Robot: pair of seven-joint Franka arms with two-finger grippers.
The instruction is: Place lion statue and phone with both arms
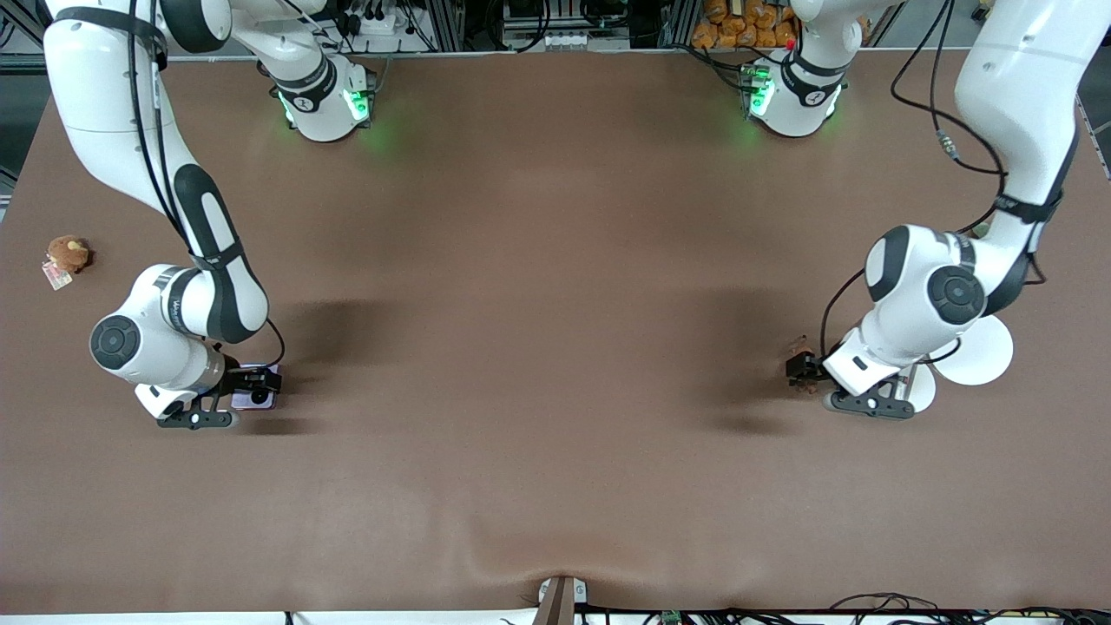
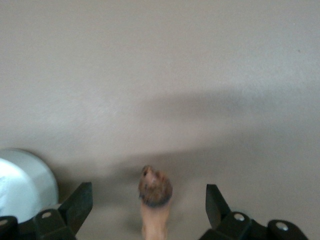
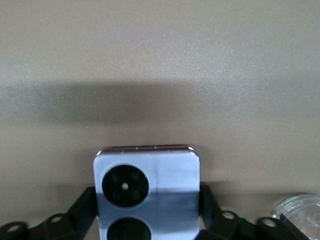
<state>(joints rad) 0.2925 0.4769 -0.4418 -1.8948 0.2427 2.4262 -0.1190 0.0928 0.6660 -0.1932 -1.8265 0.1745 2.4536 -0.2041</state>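
The lion statue [image 1: 804, 363] stands on the brown table at the left arm's end. In the left wrist view the lion [image 2: 155, 187] sits between the two spread fingers, touching neither. My left gripper [image 1: 805, 371] is above the table, open around it. The lavender phone [image 1: 260, 396] is at the right arm's end. In the right wrist view the phone [image 3: 147, 175] shows its two black camera circles, with a black finger against each of its sides. My right gripper [image 1: 254, 382] is low at the table, opening around the phone.
A round brown plush with a tag [image 1: 68, 253] lies near the table edge at the right arm's end. White round discs [image 1: 982, 351] lie beside the left gripper; one shows in the left wrist view [image 2: 22, 180]. A clear round object [image 3: 300, 206] is beside the right gripper.
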